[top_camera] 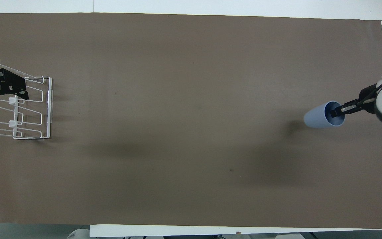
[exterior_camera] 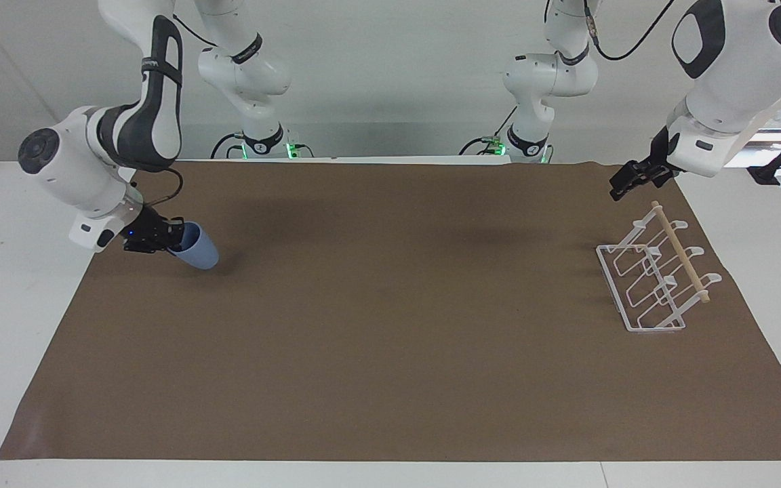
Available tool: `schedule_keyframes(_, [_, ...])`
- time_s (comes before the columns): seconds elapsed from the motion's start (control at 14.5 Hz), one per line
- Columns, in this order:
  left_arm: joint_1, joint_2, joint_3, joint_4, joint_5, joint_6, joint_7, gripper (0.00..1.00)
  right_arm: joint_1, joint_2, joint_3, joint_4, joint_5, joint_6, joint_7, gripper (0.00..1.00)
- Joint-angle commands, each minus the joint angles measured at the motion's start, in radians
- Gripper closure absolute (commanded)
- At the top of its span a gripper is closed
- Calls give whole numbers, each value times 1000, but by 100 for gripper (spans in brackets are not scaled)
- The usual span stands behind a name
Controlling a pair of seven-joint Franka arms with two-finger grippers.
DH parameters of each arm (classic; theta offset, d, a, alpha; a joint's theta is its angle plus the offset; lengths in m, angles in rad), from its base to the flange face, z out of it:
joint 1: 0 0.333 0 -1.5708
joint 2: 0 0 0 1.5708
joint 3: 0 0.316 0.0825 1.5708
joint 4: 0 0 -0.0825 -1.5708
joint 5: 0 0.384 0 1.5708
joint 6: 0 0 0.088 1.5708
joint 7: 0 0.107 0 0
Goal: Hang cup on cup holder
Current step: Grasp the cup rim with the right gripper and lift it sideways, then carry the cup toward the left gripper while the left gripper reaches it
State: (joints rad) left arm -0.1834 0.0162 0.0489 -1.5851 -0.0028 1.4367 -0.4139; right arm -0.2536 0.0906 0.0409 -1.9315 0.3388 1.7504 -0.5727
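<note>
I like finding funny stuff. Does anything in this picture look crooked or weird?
Just the cup. The right gripper pinches its rim and holds it tipped nearly sideways above the brown mat. The cup holder stands straight and has nothing on it. The left gripper waits above it.

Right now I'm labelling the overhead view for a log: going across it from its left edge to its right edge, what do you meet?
left gripper over the cup holder's dowel end → cup holder → bare brown mat → cup, tilted and lifted → right gripper, gripping the cup's rim.
</note>
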Motion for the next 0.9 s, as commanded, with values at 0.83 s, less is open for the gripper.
schedule_keyframes(0.83, [-174, -12, -1, 48, -480, 37, -1302, 0, 538, -12, 7, -41, 818, 232, 594, 99])
